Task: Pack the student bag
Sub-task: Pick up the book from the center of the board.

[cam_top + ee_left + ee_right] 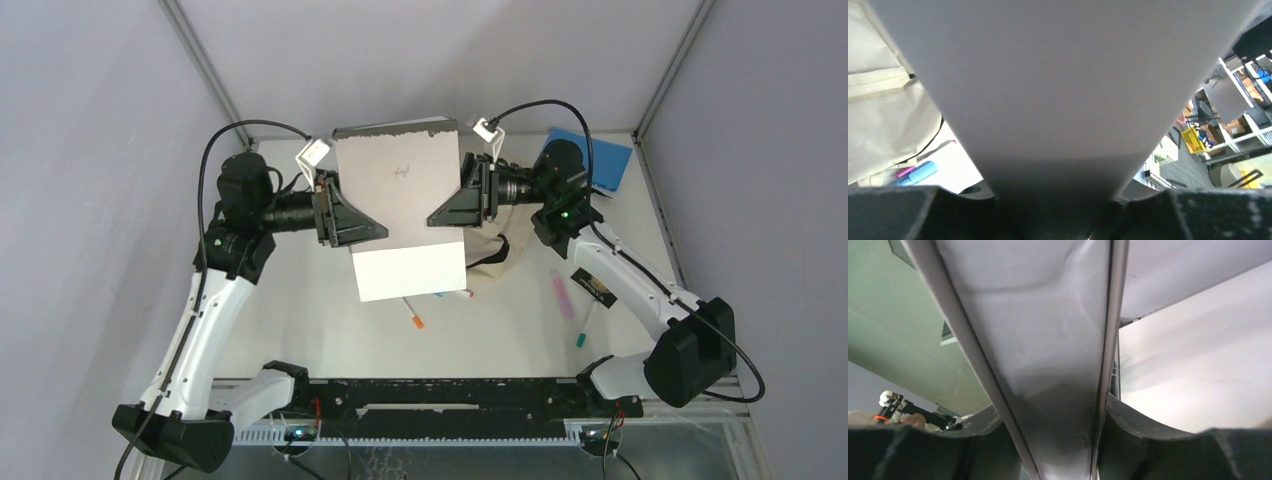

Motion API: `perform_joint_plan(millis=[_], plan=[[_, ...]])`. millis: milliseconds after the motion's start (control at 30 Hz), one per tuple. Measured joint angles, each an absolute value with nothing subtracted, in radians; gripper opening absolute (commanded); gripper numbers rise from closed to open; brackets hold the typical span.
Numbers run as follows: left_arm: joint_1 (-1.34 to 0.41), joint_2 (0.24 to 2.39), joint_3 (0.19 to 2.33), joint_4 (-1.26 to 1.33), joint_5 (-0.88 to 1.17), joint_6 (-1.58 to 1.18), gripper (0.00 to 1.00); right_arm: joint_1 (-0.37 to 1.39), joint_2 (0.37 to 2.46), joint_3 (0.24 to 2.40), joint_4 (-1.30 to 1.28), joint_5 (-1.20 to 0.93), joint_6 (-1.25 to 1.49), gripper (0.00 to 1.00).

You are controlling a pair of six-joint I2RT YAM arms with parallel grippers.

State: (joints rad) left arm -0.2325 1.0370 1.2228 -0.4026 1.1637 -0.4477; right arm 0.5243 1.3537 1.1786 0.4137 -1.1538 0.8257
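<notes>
1. Plainly soft and floppy: student bag (pixel 492 252) slumped on the table (pixel 300 320), mostly hidden beneath the raised pale pad (pixel 400 190). Shows only as a cream fold with a dark strap past the pad's lower right corner, and as cream cloth at the left of the left wrist view.
2. Probably light, but limp enough to sag and crease wherever pinched. Not fragile, not slippery.
3. Best taken at the rim of its mouth or along the black trim, one side per arm, to hold it agape. No sight of that mouth from any view, so no telling which way it faces.
4. Left gripper (pixel 350 215): partly closed and clamped on the pad's left edge, with the pad running straight down between the jaws in the wrist view.
5. Right gripper (pixel 460 205): set astride the opposite edge, both jaws seemingly pressed against the pad's two faces in the wrist view. Looks like a pinch, though a fresh one at best.
6. Pad itself: stiff, thick and smooth. Held level above the bag, and likely to swing or slide if either pinch slackens.
7. Lying loose nearby: orange-tipped pen (pixel 413 315), pink highlighter (pixel 562 295), teal pen (pixel 584 330), and a blue notebook (pixel 600 160) at the far right corner.
</notes>
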Motion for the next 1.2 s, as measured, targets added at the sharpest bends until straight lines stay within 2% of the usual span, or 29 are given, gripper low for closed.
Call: perform_joint_plan(millis=[67, 200, 267, 600, 833, 967, 1200], plan=[[-0.233, 1.034, 1.223, -0.395, 1.158, -0.453, 0.67, 0.524, 1.367, 1.179, 0.438, -1.146, 0.863, 0.39], [-0.224, 1.032, 1.223, -0.399, 1.116, -0.444, 0.99, 0.508, 1.382, 1.179, 0.434, -1.113, 0.925, 0.24], [-0.215, 1.029, 1.225, -0.425, 1.066, -0.426, 1.0, 0.49, 1.382, 1.179, 0.403, -1.087, 0.949, 0.22], [-0.13, 0.923, 1.225, -0.52, 0.699, -0.4, 1.0, 0.36, 1.381, 1.163, 0.099, -0.787, 1.079, 0.24], [-0.128, 0.778, 1.151, -0.471, 0.456, -0.548, 1.0, 0.36, 1.384, 1.019, 0.155, -0.626, 1.293, 0.25], [-0.128, 0.768, 1.061, -0.405, 0.453, -0.711, 1.0, 0.361, 1.421, 0.993, 0.273, -0.585, 1.388, 0.27], [-0.128, 0.754, 0.779, -0.178, 0.525, -1.028, 1.0, 0.39, 1.494, 0.984, 0.518, -0.573, 1.472, 0.28]])
